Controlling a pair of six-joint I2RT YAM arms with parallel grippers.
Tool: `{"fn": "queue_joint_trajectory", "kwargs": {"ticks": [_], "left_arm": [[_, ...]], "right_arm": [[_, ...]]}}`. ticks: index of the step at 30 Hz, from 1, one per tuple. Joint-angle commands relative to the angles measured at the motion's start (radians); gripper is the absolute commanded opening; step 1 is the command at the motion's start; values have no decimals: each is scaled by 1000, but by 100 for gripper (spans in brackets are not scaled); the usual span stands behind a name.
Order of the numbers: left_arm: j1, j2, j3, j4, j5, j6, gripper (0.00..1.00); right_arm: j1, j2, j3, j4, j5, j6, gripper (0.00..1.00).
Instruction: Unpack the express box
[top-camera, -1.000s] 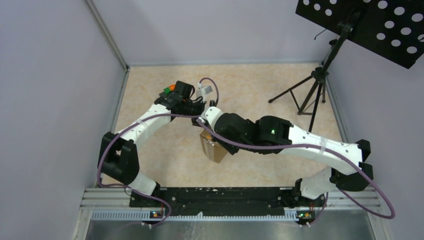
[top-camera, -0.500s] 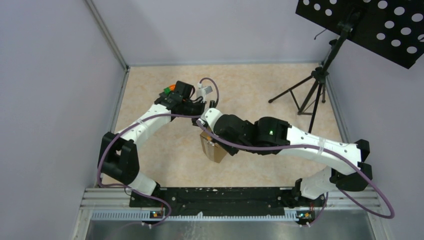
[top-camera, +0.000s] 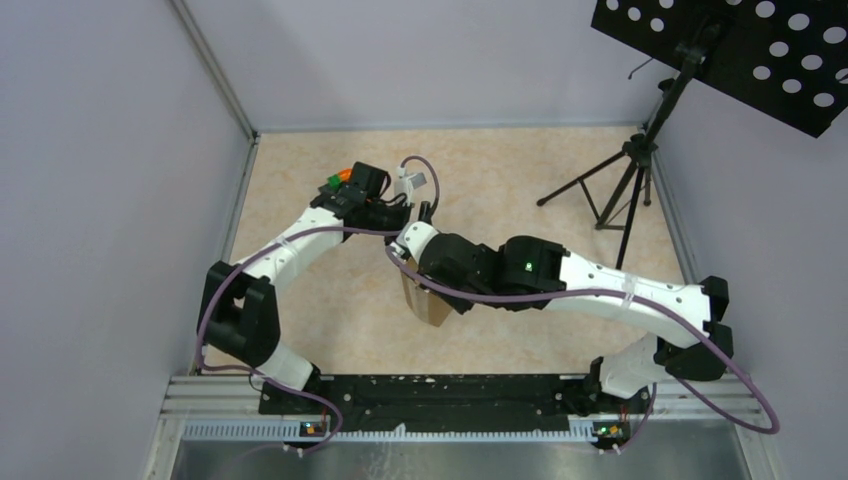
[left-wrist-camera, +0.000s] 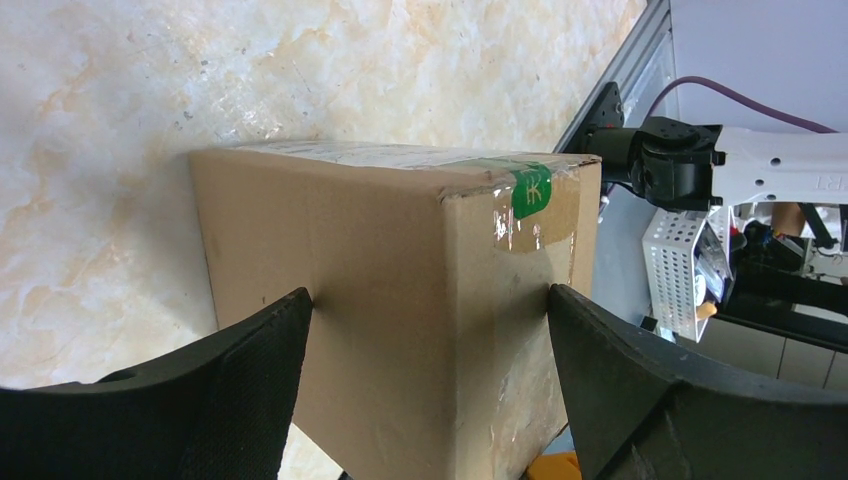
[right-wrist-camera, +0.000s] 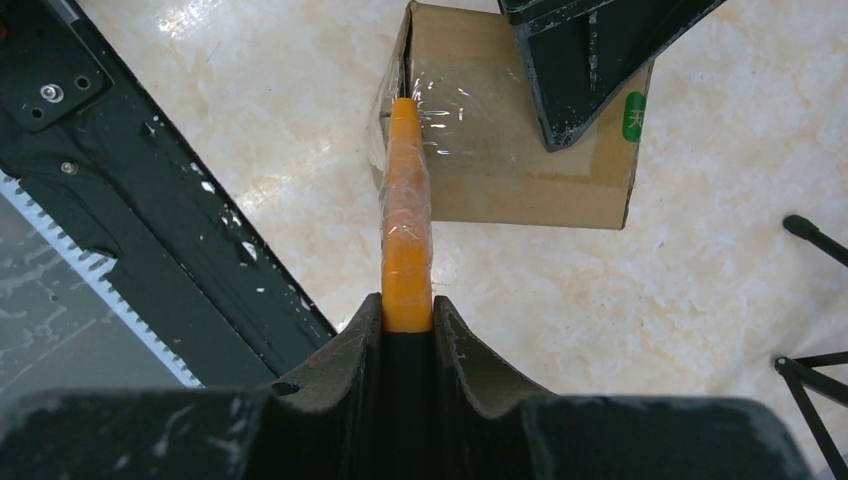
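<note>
Express box (left-wrist-camera: 400, 330): brown corrugated cardboard, held up above the beige marbled table (left-wrist-camera: 120, 120), directly between the two fingertips of the left gripper (left-wrist-camera: 428, 298). Spread wide, this left gripper, about as wide as the box itself, with one black finger (left-wrist-camera: 230, 390) pressed against each side wall; so clamped on the box and holding nothing else. From the left wrist view: upper face of the box covered with clear tape (left-wrist-camera: 350, 155), and a small green sticker (left-wrist-camera: 531, 190) folded over the top edge, on the side of the right-hand finger. Flaps closed and taped, as far as visible. Then the right gripper (right-wrist-camera: 407, 310): closed tight on an orange tool (right-wrist-camera: 407, 220), narrow and long. Sticking straight forward out of the jaws, with the far end touching the taped left edge of the box. Box just ahead of the right gripper and slightly to the right of the tool line, with a black finger of the other gripper standing over its far part. To the left of the right gripper, the black base rail (right-wrist-camera: 150, 200) along the table edge. From the top camera: box mostly hidden under the right wrist, only one tan corner visible below it, and both grippers close together at the box.
</note>
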Motion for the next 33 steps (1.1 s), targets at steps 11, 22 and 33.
{"fn": "queue_joint_trajectory", "kwargs": {"ticks": [11,22,33], "left_arm": [[19,42,-6,-22,1,73,88],[20,57,1,-18,15,81,88],[23,67,16,-20,-7,83,88]], "right_arm": [[9,9,138,-148,19,5,0],[11,13,104,-194,-14,19,0],[10,34,151,-254,-32,48,0]]}}
